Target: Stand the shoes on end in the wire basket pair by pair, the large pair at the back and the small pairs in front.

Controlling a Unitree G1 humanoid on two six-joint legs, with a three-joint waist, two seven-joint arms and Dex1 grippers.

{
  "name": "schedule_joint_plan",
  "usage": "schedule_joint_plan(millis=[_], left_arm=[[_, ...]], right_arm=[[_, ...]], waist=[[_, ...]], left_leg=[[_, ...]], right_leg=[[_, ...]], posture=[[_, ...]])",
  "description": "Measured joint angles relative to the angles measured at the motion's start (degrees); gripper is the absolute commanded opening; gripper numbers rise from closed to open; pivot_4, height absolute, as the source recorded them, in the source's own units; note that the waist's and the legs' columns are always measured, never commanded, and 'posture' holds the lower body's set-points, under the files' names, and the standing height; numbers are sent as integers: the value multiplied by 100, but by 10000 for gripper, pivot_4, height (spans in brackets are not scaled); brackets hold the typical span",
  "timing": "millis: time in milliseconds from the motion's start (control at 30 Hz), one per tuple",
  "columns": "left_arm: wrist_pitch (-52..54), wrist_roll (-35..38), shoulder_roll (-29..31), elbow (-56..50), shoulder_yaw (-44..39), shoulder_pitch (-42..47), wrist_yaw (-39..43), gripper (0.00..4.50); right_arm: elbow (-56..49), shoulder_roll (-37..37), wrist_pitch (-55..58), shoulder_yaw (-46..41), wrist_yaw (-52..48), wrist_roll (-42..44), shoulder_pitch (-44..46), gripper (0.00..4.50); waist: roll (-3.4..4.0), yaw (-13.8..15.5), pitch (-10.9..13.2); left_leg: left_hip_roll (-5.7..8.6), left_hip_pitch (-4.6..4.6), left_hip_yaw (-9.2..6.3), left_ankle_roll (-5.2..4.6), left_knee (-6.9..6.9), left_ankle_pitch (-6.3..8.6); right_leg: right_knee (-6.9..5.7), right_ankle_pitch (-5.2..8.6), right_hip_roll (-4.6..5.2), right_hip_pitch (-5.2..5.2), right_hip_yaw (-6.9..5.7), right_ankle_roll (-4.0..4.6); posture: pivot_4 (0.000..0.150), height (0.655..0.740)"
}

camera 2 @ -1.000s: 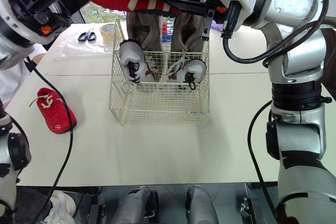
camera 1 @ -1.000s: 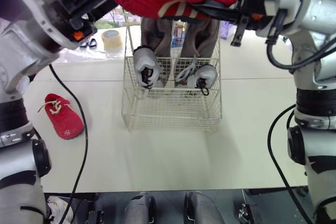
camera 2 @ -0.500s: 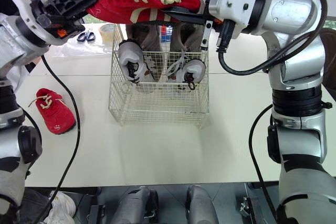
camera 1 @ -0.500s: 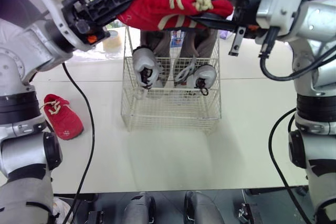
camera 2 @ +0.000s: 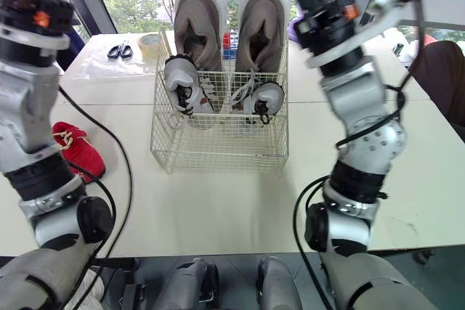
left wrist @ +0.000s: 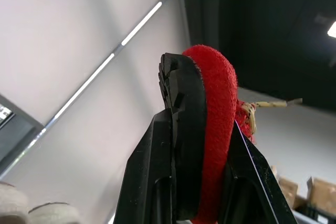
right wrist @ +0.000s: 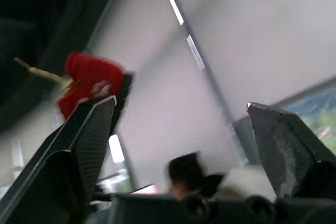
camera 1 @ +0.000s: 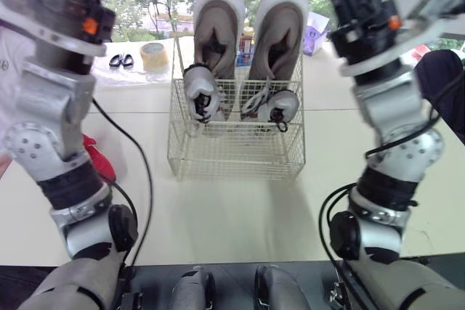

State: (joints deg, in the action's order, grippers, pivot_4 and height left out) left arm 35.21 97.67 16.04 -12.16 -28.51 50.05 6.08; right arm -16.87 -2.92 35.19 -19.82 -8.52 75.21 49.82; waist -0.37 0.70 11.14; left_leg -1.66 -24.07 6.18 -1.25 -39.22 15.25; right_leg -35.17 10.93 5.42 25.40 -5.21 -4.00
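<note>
High up on the left, one red shoe (left wrist: 218, 93) is held in the left gripper (left wrist: 197, 127), jaws shut across sole & soft top; the right gripper (right wrist: 179, 106) is raised too, jaws wide, nothing held. A 2nd red shoe (camera 2: 76, 152) is seen on the table (camera 1: 218, 215), left of the wire basket (camera 1: 232, 152). In it the big pair (camera 1: 216, 30) is stood at the far side, the small grey pair (camera 1: 202, 92) nearer. Shoe is judged light, soft on top, stiff at sole; best held across sole, not laces.
</note>
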Motion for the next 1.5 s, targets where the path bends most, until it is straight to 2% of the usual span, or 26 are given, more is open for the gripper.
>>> schedule_joint_plan(millis=[167,267,800,900,1000,1100,1133,1333,1367,1400,1500], left_arm=[[-216,-120,-345,-151,339,-185,-41,2586],[-216,-124,-444,-210,561,-354,-42,2586],[-202,-386,-379,-428,983,-1005,201,2586],[-202,-461,-378,-448,1004,-1035,212,2586],[-205,-476,-361,-555,1038,-1037,241,2586],[-207,-489,-262,-651,1039,-1053,241,2586],[-207,-496,-224,-676,1037,-1065,239,7585],[130,-500,426,-954,1155,-1558,119,36132],[163,-498,568,-1084,1144,-1689,62,42161],[201,-498,710,-1233,1141,-1836,-29,44133],[353,-475,1006,-1580,1218,-2296,-325,44133]], right_arm=[[-62,415,-214,419,369,45,17,44390],[-36,409,-334,524,353,34,108,44390],[415,354,-703,681,102,-166,565,44390],[503,266,-676,651,41,-114,564,36157],[558,207,-671,624,40,-84,560,21784],[592,188,-660,623,40,-80,556,11692],[596,185,-643,623,40,-80,553,9998],[655,142,-626,520,-3,-48,572,9948],[722,118,-610,505,-27,-32,610,9948],[785,91,-598,482,-39,-4,666,9948],[885,-57,-595,332,-149,145,959,9948]], waist=[[-6,-5,-3],[-6,-14,-3],[-6,-37,-3],[-6,-37,-3],[-5,-47,-3],[-5,-55,-3],[-5,-58,-3],[-4,-81,-2],[-4,-111,-2],[-4,-131,-2],[-1,-146,0]], left_leg=[[8,-10,-2,-31,-6,16],[8,-12,-2,-28,-6,14],[3,-10,-5,-51,-5,28],[3,-10,-5,-53,-5,29],[2,-10,-4,-54,-4,30],[1,-10,-5,-54,-4,30],[0,-10,-5,-54,-3,30],[-1,-10,-5,-54,-2,30],[-2,-10,-5,-54,-1,30],[-2,-10,-6,-54,1,30],[-4,-11,-6,-53,4,30]], right_leg=[[5,0,2,-2,1,-1],[5,0,1,-2,1,-2],[9,1,-4,1,1,-1],[9,1,-4,2,1,-1],[9,1,-5,2,0,-1],[9,1,-5,3,0,-1],[9,1,-5,3,0,-1],[9,1,-5,3,1,-1],[9,1,-5,5,1,-1],[9,1,-4,5,1,-1],[9,1,-4,8,1,-1]], posture=[[1500,7400],[1500,7400],[1500,7400],[1500,7400],[1500,7400],[1500,7400],[1500,7400],[1500,7400],[1500,7400],[1500,7400],[1500,7400]])
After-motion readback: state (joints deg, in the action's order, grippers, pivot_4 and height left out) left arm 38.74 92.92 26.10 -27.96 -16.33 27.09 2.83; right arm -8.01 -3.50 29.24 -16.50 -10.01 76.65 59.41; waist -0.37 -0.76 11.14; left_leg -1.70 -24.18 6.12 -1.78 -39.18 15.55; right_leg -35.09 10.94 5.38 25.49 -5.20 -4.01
